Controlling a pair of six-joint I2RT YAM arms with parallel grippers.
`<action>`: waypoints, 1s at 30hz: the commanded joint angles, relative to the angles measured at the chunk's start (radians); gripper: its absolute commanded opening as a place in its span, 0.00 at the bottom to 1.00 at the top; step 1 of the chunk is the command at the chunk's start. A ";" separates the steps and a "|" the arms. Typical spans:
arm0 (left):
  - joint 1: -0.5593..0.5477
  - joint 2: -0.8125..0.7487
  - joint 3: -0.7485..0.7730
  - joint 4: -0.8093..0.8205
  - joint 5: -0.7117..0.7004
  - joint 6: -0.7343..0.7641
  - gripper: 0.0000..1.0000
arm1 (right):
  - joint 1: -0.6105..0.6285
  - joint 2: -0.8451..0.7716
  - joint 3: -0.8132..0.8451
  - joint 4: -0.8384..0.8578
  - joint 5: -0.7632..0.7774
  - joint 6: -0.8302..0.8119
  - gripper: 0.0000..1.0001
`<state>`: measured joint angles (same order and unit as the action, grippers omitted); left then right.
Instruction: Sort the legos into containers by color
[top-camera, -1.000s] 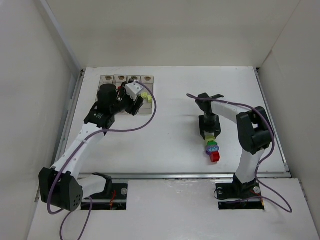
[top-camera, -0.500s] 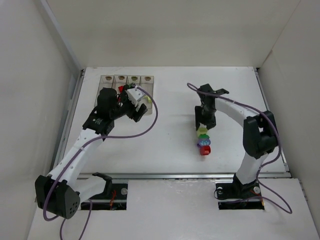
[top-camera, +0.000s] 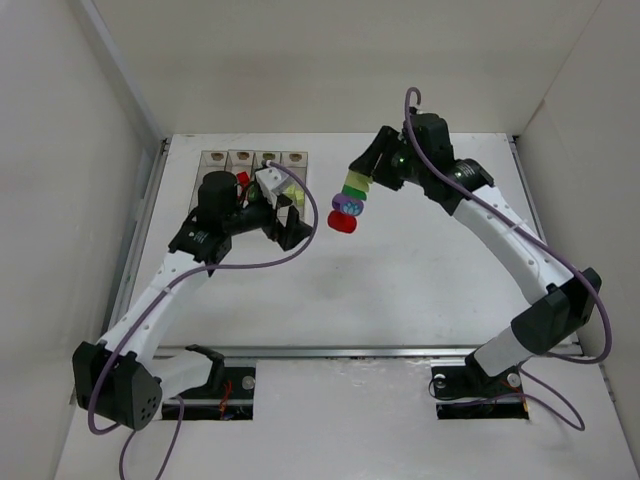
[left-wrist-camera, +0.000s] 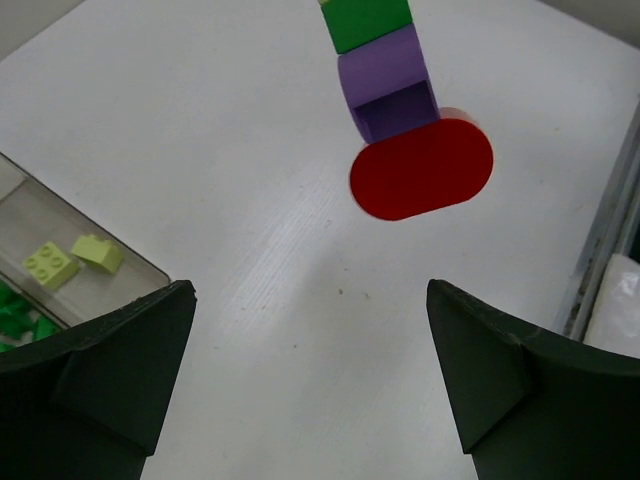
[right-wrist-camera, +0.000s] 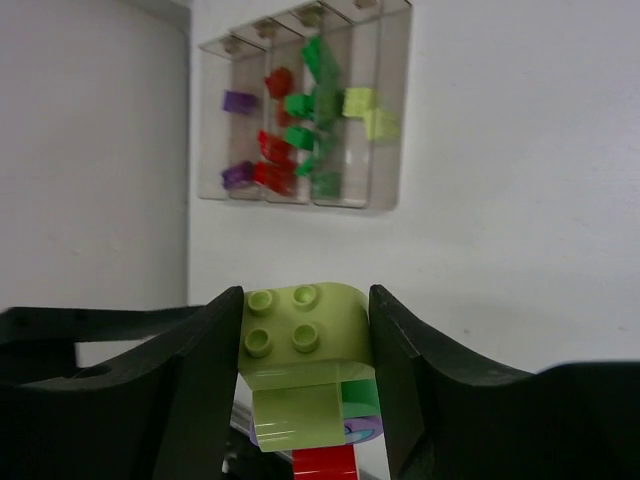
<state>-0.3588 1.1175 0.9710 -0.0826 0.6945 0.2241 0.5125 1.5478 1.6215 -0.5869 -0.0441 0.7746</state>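
Separating step: the right gripper (right-wrist-camera: 305, 335) clamps a yellow-green-purple-red plastic brick column (top-camera: 349, 200); the left gripper (left-wrist-camera: 310, 380), fully open and empty, must close on the red brick (left-wrist-camera: 421, 170) ahead.

The table (top-camera: 400, 290) is viewed from high above its near edge. The brick stack (left-wrist-camera: 400, 100) and containers (right-wrist-camera: 395, 150) are shared by both close wrist views, faced oppositely.
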 joint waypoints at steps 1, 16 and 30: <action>-0.005 0.002 0.020 0.128 0.066 -0.185 1.00 | 0.030 -0.031 -0.002 0.177 0.046 0.156 0.00; 0.041 0.083 0.058 0.234 0.605 -0.180 1.00 | 0.052 -0.043 0.024 0.412 -0.232 -0.101 0.00; 0.050 0.127 0.078 0.392 0.635 -0.362 1.00 | 0.052 -0.052 0.035 0.452 -0.376 -0.201 0.00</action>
<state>-0.3115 1.2537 0.9985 0.2195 1.3167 -0.1143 0.5564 1.5421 1.6337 -0.2150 -0.3817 0.5587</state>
